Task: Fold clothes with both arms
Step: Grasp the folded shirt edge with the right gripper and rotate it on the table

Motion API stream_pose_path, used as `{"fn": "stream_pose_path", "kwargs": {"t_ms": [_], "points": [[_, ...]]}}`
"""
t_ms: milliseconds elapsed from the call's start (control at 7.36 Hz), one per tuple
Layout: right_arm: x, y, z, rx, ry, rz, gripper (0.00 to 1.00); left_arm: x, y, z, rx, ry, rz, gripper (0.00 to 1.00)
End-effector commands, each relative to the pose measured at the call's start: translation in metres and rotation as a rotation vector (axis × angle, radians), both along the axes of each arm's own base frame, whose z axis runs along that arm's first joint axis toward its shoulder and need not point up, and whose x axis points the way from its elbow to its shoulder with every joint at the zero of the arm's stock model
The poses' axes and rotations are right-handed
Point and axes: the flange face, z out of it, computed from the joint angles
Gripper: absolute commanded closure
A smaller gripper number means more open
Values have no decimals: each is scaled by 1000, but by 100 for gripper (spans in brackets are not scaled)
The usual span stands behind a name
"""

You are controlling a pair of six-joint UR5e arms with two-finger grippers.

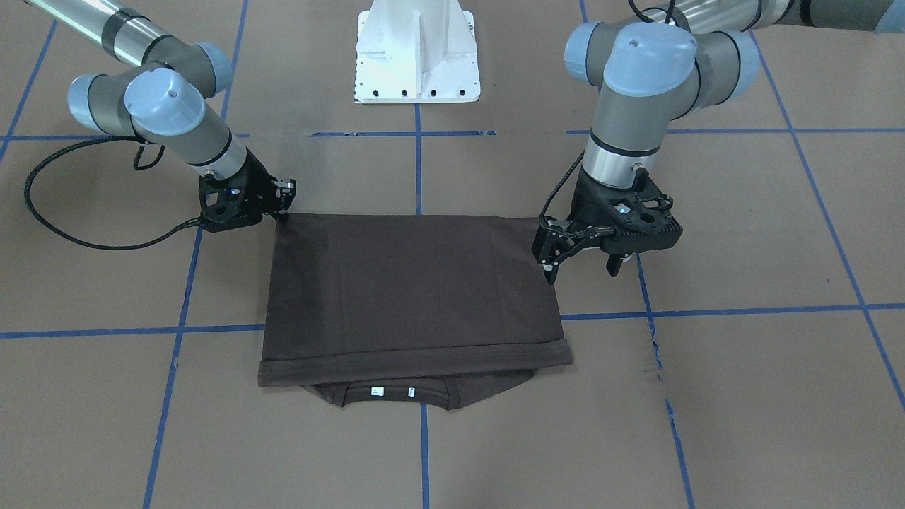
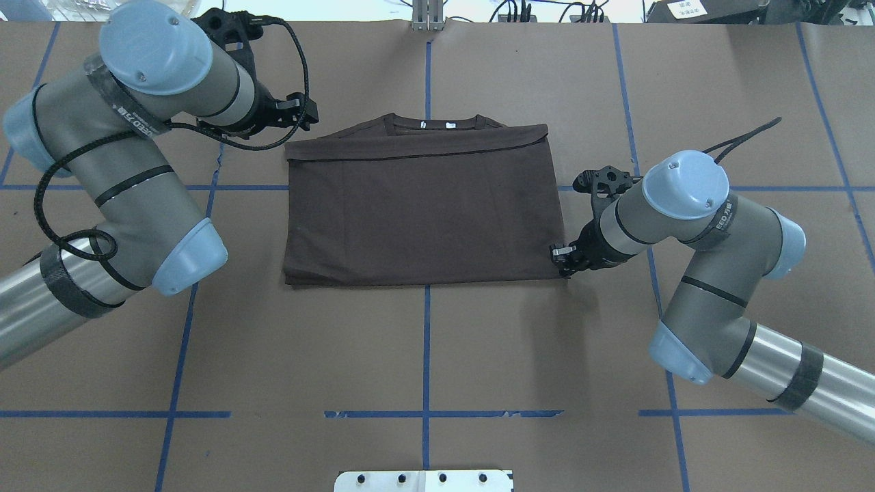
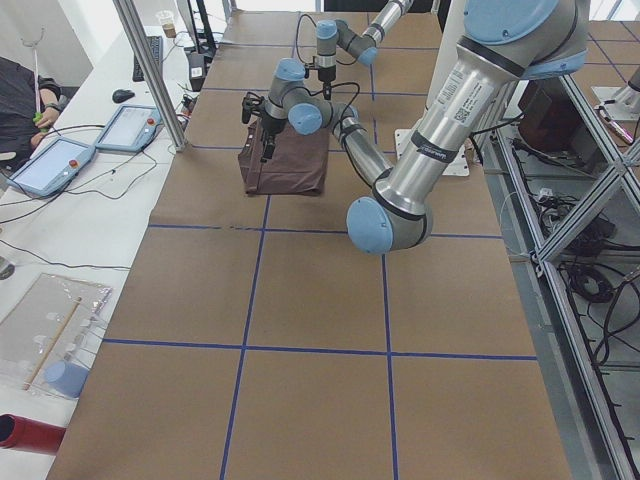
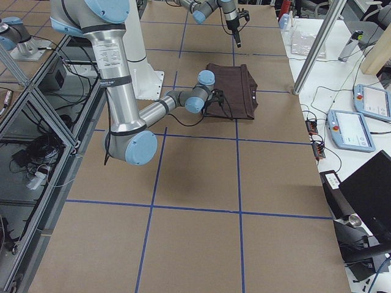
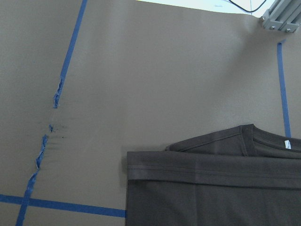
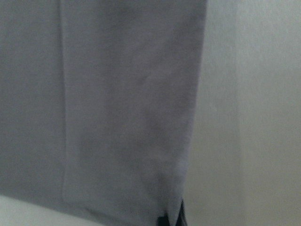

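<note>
The T-shirt looked soft, light and likely to sag, so its corners suited pinching. The left gripper hovered spread open. The right gripper met the shirt's corner nearest the worktop's robot-side edge and had gripped it.

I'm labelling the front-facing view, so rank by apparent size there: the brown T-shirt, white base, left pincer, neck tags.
1. T-shirt
2. white base, cut off by the view's top edge
3. left pincer, inflated by hanging nearer the camera
4. neck tags
</note>
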Motion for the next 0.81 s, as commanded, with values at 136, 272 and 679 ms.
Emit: {"fn": "stream_pose_path", "kwargs": {"t_ms": [136, 272, 679], "points": [[45, 165, 16, -9, 20, -249, 100, -1, 6, -10, -6, 27, -15, 0], [48, 204, 10, -12, 11, -332, 100, -2, 7, -13, -1, 32, -15, 0], [51, 196, -23, 37, -92, -302, 0, 18, 49, -5, -81, 85, 26, 0]]}}
